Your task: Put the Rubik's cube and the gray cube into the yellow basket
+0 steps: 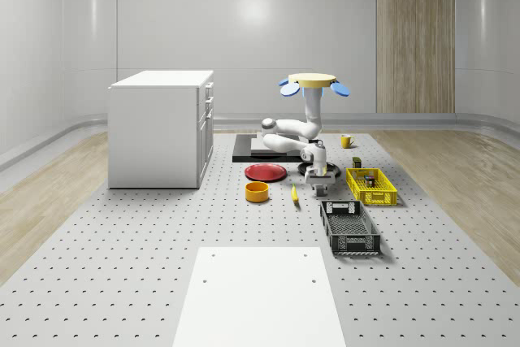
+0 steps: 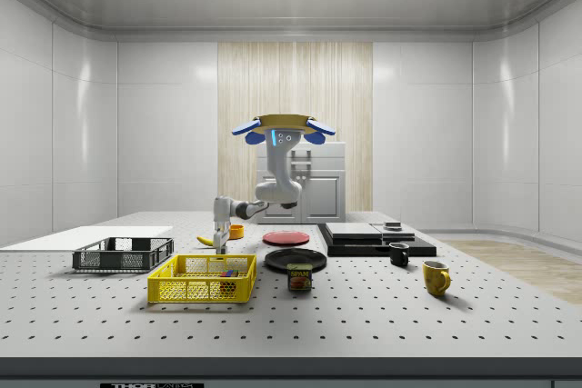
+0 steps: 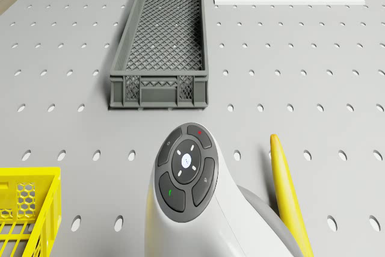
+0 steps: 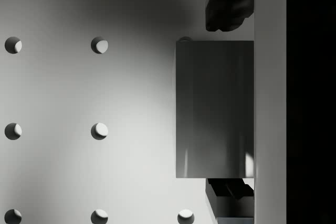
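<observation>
The gray cube (image 4: 215,108) sits on the perforated table between my gripper's (image 4: 228,106) fingers. One fingertip (image 4: 228,9) stands a sliver away from it, and the other fingertip (image 4: 231,195) is at its opposite edge. The gripper (image 1: 318,183) is open and reaches down to table level (image 2: 219,241), between the banana (image 1: 294,194) and the yellow basket (image 1: 382,198). The drone (image 1: 315,81) hovers above the table behind the gripper, its arm bent downward. A small multicoloured cube, the Rubik's cube (image 2: 225,273), lies inside the yellow basket (image 2: 200,293).
A dark mesh crate (image 1: 349,229) lies near the basket. A red plate (image 1: 266,171) and an orange bowl (image 1: 257,192) sit toward the white cabinet (image 1: 162,127). In the side view, a tin can (image 2: 300,276), a black plate (image 2: 296,259) and two mugs (image 2: 436,276) stand right of the basket.
</observation>
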`<state>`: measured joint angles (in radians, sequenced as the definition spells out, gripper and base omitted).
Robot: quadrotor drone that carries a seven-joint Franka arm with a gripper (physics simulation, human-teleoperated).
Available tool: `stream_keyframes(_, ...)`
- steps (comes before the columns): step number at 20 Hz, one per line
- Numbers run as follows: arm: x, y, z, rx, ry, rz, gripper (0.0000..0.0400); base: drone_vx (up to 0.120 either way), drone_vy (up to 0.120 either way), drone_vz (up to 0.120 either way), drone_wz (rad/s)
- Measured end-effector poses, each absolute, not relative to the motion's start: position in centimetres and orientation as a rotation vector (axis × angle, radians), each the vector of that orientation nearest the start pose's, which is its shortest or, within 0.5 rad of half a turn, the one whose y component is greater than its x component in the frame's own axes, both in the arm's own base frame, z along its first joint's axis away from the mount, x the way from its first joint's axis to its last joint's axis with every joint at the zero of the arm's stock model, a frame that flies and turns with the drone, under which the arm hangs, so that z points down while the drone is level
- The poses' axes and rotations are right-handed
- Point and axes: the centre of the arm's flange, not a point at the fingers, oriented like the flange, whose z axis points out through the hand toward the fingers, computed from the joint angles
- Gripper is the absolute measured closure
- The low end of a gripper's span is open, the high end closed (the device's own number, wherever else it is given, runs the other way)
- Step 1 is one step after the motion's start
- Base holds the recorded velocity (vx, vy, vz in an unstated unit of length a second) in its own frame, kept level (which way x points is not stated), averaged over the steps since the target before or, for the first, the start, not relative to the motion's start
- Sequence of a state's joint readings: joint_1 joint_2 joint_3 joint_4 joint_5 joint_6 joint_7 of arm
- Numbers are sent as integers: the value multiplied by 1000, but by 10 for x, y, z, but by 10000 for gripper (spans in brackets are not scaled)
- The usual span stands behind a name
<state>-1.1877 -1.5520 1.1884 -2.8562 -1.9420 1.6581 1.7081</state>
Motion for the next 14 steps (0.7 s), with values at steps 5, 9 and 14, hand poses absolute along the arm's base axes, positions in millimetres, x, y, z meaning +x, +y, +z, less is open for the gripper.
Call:
stream_keyframes(5, 297, -6, 542, 1, -2, 786, 122, 0, 0, 0, 0)
stream_keyframes(9, 297, -6, 542, 1, -2, 786, 139, 0, 0, 0, 0)
stream_keyframes(14, 297, -6, 541, 1, -2, 786, 146, 0, 0, 0, 0)
